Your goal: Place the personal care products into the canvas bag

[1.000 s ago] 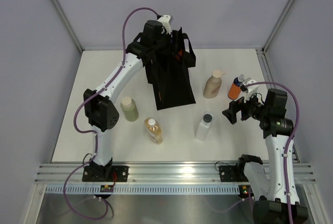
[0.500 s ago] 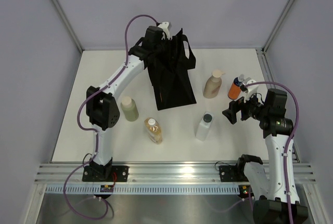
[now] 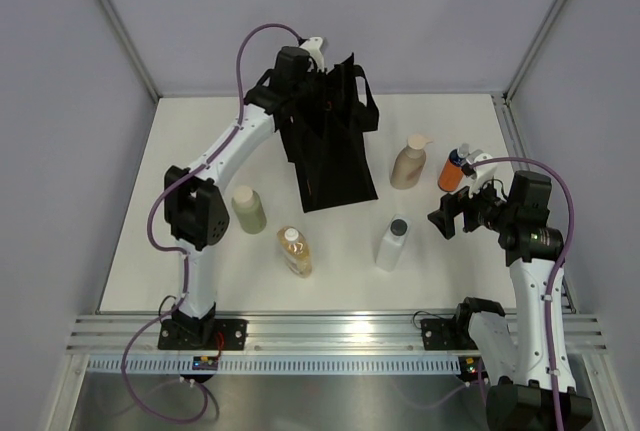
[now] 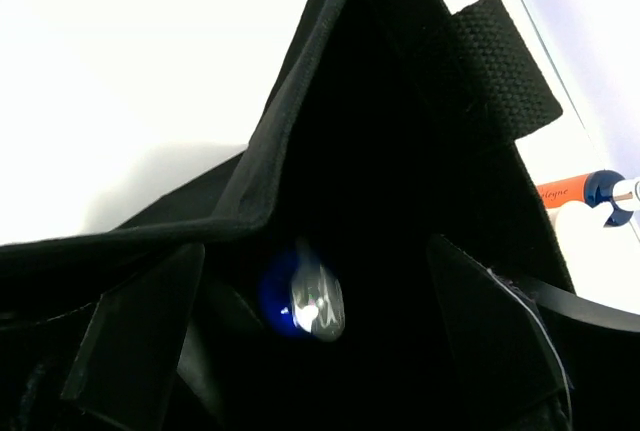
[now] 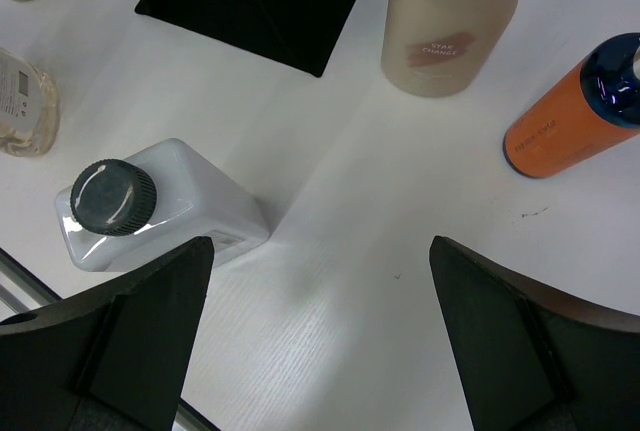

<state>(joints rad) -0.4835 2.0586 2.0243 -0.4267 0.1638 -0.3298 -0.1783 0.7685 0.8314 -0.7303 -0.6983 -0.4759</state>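
Note:
The black canvas bag (image 3: 330, 156) lies at the back middle of the table, its mouth raised at the far end. My left gripper (image 3: 318, 83) is at that mouth, open; in the left wrist view the left gripper (image 4: 315, 351) has its fingers wide apart inside the bag (image 4: 400, 151). A small blue bottle (image 4: 303, 297) lies loose in the dark beyond them. On the table stand a beige pump bottle (image 3: 410, 163), an orange bottle with a blue top (image 3: 455, 169), a clear bottle with a black cap (image 3: 393, 242), an amber bottle (image 3: 295, 251) and a pale olive bottle (image 3: 249, 209). My right gripper (image 3: 447, 216) hangs open just right of the clear bottle (image 5: 150, 216).
The bag's loop handles (image 3: 365, 101) drape over its far end. Grey walls close in the table on three sides, and a metal rail (image 3: 320, 331) runs along the near edge. The beige bottle (image 5: 450, 26) and the orange bottle (image 5: 570, 116) stand close together.
My left gripper has opened inside the bag's mouth and let go of the small blue bottle, which now lies in the bag. The right arm has not moved.

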